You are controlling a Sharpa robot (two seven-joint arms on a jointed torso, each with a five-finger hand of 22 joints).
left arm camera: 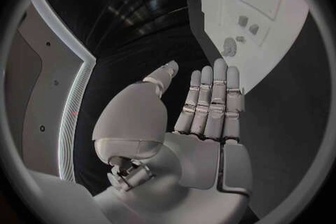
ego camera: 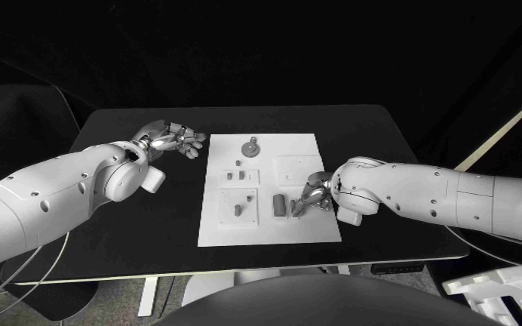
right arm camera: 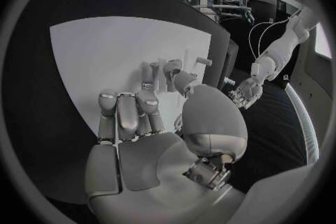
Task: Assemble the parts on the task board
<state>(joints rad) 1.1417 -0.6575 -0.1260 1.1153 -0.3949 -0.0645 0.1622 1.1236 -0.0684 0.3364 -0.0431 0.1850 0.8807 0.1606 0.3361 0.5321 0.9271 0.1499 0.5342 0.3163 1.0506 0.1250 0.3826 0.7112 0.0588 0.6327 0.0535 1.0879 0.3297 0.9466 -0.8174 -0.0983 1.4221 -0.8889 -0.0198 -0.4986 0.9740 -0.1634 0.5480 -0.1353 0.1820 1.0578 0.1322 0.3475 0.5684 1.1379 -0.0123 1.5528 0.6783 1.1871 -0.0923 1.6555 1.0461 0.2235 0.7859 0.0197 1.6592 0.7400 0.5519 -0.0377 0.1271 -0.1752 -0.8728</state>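
One white task board (ego camera: 266,235) on black table (ego camera: 130,126); left robot hand (ego camera: 174,139) spread empty, right robot hand (ego camera: 315,194) near a grey part (ego camera: 298,207).

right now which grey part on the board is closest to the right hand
The upright grey part at the right hand, beside the longer piece; the others sit further left or toward the far edge.

Black table (ego camera: 359,126), oblong top, dark surface. White task board (ego camera: 268,233) lies flat on it near the middle, long side running away from the robot, bare black margin on all sides. On the board: small grey parts (ego camera: 280,205), some lying flat in its near half, one more (ego camera: 251,146) near the far edge.
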